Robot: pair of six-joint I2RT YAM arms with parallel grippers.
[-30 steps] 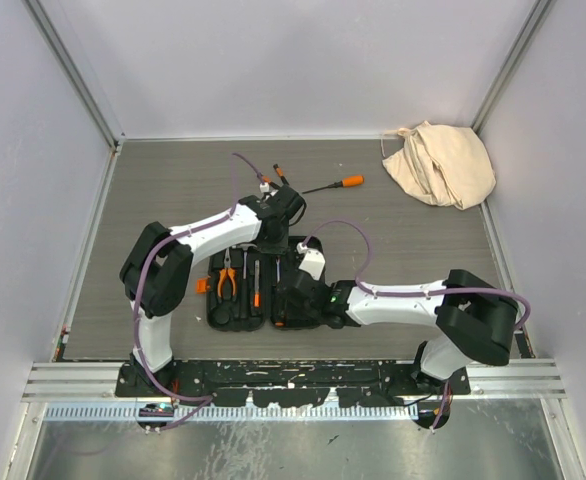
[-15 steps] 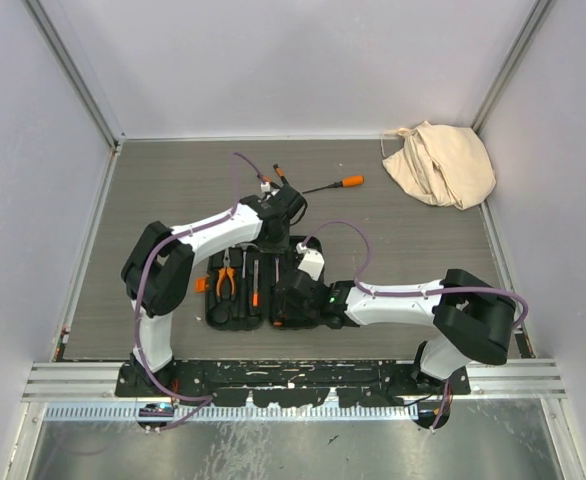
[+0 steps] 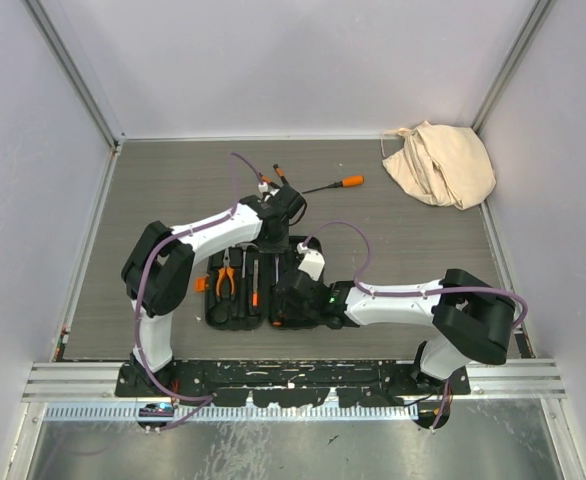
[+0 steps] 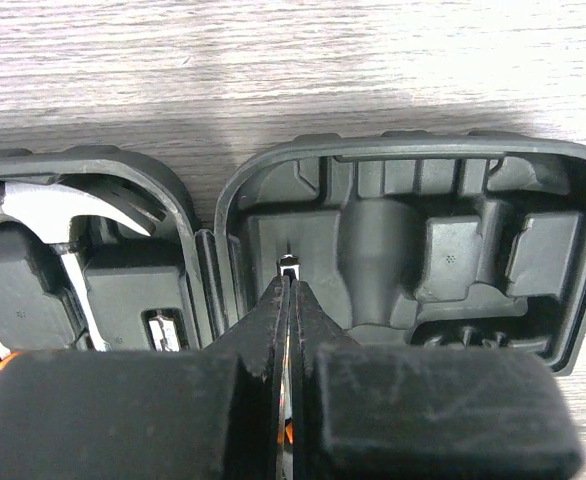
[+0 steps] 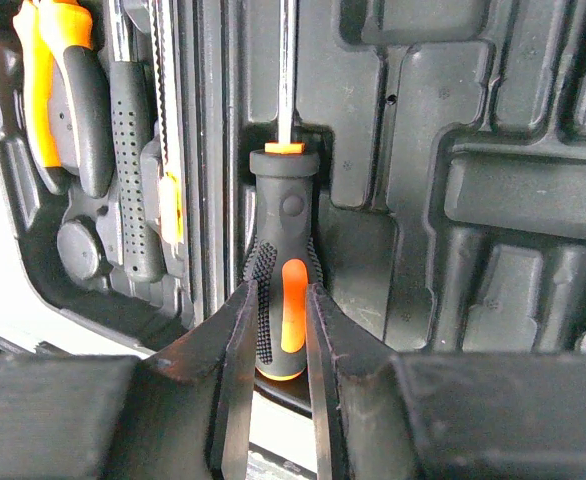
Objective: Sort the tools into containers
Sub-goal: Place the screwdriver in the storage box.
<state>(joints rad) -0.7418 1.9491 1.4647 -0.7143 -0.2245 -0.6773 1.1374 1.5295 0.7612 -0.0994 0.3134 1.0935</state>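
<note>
**A:** Where's the case?

**B:** The black tool case (image 3: 216, 318) lies open flat on the counter (image 3: 173, 190), just ahead of both arm bases. Its left half is stocked, with orange-handled pliers (image 3: 229, 280) and a hammer (image 4: 53, 205) bedded in their slots.

**A:** And the left jaws?

**B:** They're pressed fully together over the far end of the case's right half. Only a thin bright sliver of steel shows between them. I take that to be the shaft of the screwdriver (image 5: 283, 210), pinched near its tip.

**A:** The right jaws?

**B:** Part-way closed, one on each flank of that screwdriver's black-and-orange handle, gripping it at the butt end. The tool lies along the slot beside the hinge. I can't tell if it is fully seated.

**A:** How will it handle?

**B:** Light and stiff, I'd judge. The dimpled, rubbery handle gives good purchase. The bare shaft is slick and narrow, so it could roll in a pinch. I'd carry it by the handle and use the shaft only to steer. The case is hard plastic and will probably skate if shoved sideways, so press straight down.

**A:** Anything farther right?

**B:** A second screwdriver (image 3: 335, 184) lies loose on the counter beyond the case. A beige cloth bag (image 3: 441, 165) is slumped in the far right corner, well apart from the rest.
</note>
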